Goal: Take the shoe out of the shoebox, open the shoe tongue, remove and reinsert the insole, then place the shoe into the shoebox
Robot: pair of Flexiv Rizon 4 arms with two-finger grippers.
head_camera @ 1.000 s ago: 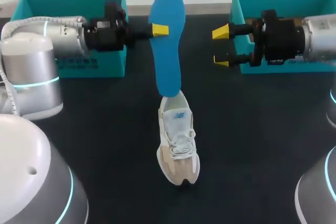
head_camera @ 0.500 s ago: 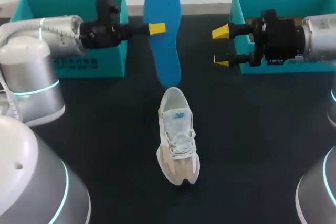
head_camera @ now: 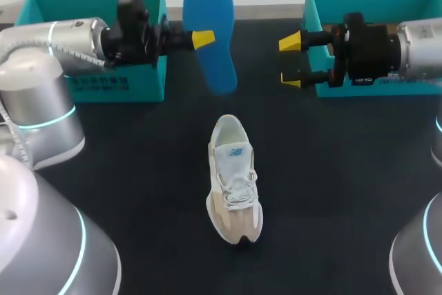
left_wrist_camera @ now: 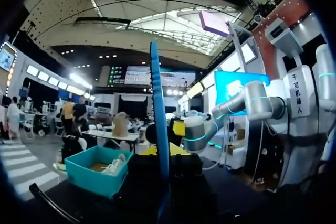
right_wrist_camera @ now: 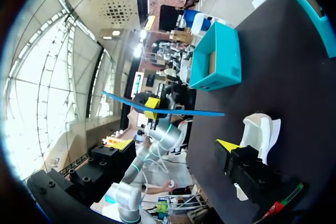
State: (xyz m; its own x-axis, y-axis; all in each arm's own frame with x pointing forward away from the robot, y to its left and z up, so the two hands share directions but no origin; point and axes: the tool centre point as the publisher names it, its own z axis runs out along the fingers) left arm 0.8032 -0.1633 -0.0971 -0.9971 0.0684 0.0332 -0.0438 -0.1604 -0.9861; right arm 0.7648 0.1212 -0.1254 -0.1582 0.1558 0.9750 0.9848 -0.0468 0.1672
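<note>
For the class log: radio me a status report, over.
Left pincer shut on blue insole, aloft. Right pincer open, empty. Shoe on table, unobstructed.

The insole (head_camera: 209, 29) in the left hand (head_camera: 202, 39) is plain bright blue. Both that hand and the right hand (head_camera: 290, 61) have yellow tips on black. The shoe (head_camera: 233, 177) is white and beige with white laces. The shoebox (head_camera: 131, 81) behind the left hand and the other shoebox (head_camera: 376, 1) behind the right are teal. The counter (head_camera: 331, 170) is black.

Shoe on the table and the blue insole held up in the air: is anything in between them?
Nothing. In the head view, only bare black table shows between the shoe and the insole.
</note>
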